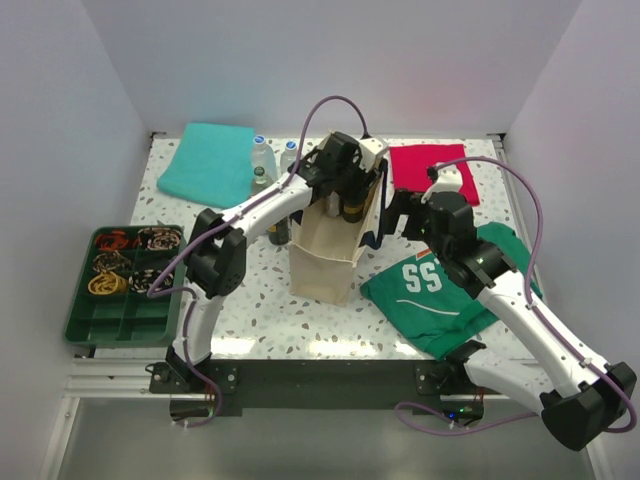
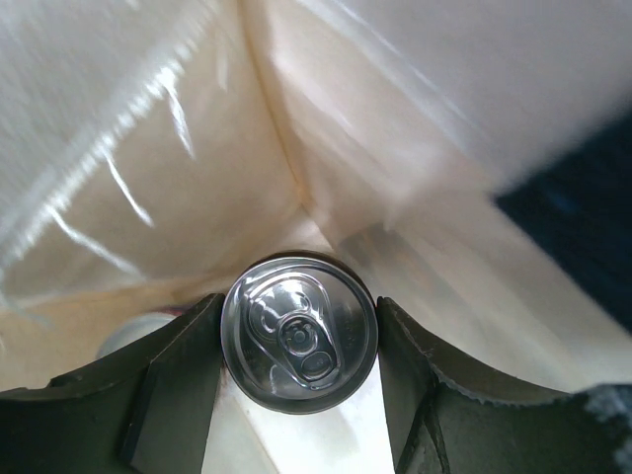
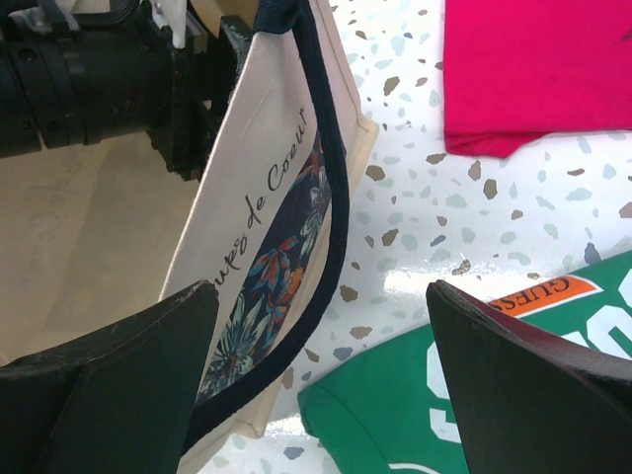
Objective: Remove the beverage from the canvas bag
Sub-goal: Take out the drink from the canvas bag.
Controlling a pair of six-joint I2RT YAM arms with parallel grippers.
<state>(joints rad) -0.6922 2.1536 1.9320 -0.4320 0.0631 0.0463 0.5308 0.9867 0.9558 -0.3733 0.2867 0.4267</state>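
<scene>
Fingers [image 2: 178,385] of your left gripper [image 2: 298,308] press on both sides of the beverage [image 2: 299,341], a silver can that you see from the top. It stands deep inside the canvas bag [image 1: 325,255], with the pale lining all around it. The bag is upright on the worktop [image 1: 250,310], just beside a green jersey [image 1: 440,295]. Your right gripper [image 3: 323,296] is outside the bag, at its right side, with its fingers spread wide. The bag's navy strap [image 3: 331,197] and flower print lie between them. Several bottles [image 1: 262,160] stand at the left side of the bag.
</scene>
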